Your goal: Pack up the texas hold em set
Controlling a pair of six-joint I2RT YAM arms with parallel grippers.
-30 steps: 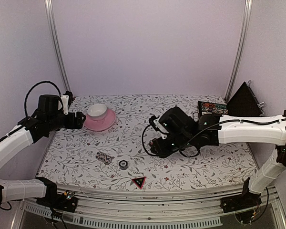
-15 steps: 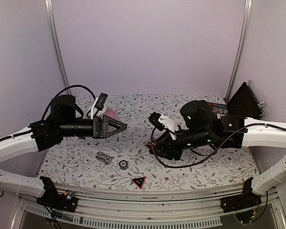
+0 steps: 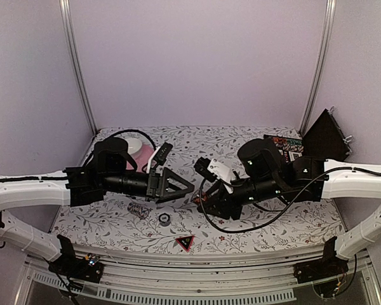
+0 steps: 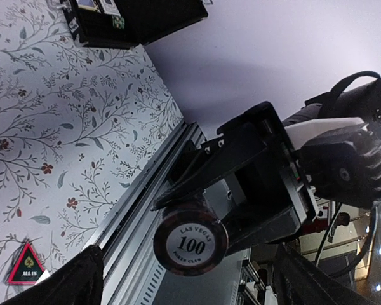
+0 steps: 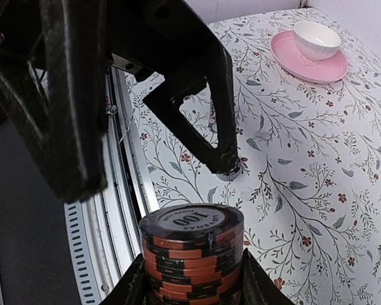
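My right gripper (image 5: 192, 276) is shut on a roll of orange-and-black chips (image 5: 192, 251), held above the table's middle (image 3: 205, 198). The roll's end, marked 100, faces my left wrist camera (image 4: 190, 238). My left gripper (image 3: 185, 188) is open just left of that roll, with its fingers (image 5: 206, 95) spread wide and not touching it. A second striped chip roll (image 3: 138, 208) lies on the table below the left arm. The red-black triangle marker (image 3: 185, 242) lies near the front edge. The black case (image 3: 326, 133) stands open at the back right.
A pink saucer (image 5: 308, 63) with a white cup (image 5: 316, 39) sits at the back left, partly behind the left arm. A small round black-and-white piece (image 3: 164, 219) lies beside the loose chip roll. A tray of decks (image 3: 283, 143) sits by the case.
The left arm has swung from the saucer at the back left to the table's middle, its open gripper now facing the chip roll. The right gripper kept its hold and shifted slightly.
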